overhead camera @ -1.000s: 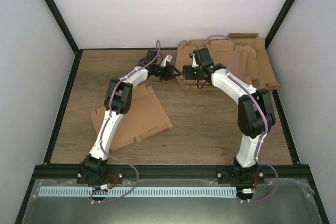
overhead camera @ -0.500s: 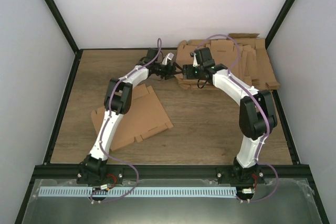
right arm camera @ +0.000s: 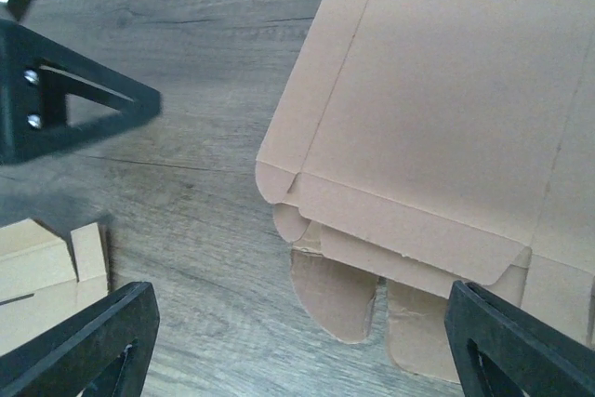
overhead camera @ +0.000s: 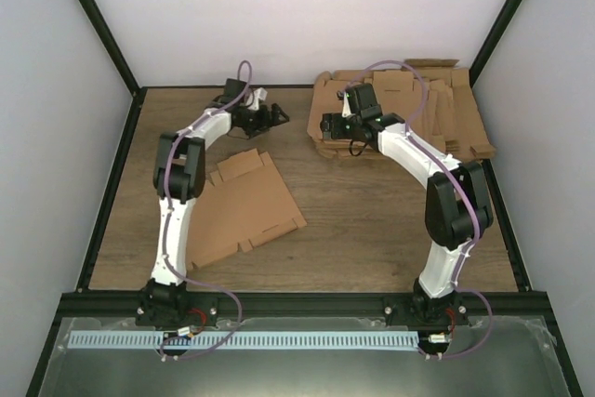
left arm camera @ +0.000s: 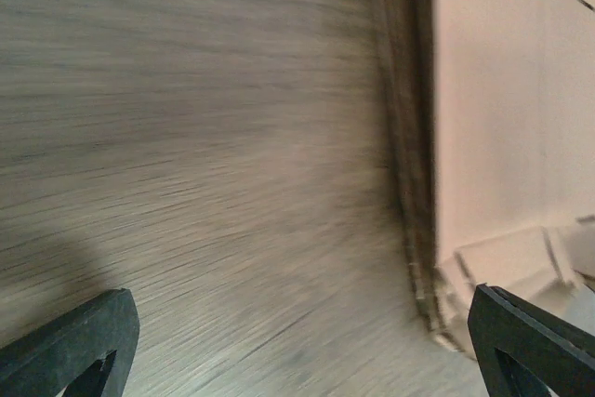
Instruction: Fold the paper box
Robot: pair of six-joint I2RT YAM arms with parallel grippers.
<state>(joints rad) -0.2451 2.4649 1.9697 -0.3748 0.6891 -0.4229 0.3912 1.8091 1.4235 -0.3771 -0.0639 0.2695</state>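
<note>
We see the box (overhead camera: 246, 206) lying flat on the wooden table (overhead camera: 372, 220). It is well to the left of the pile (overhead camera: 437, 109) and nearer the arms than the pile is. The box is one thin brown cardboard sheet. It has fold lines, little slits along its edges and small flaps sticking out. Nothing holds it.

The pile is many flat brown cardboard sheets lying over each other. From the right wrist, its top sheet looks smooth, with straight creases and rounded flap corners. More rounded flaps poke out from under it.

The left gripper (overhead camera: 270, 116) hangs over bare wood to the left of the pile, apart from it. Its black fingers (left arm camera: 70, 341) are spread wide with nothing between them. That wrist picture is blurry, but we can make out the pile's layered edge.

The right gripper (overhead camera: 327, 124) is at the pile's left edge. Its fingers (right arm camera: 84, 332) are spread wide too and hold nothing. The table has grey-brown wood grain.
</note>
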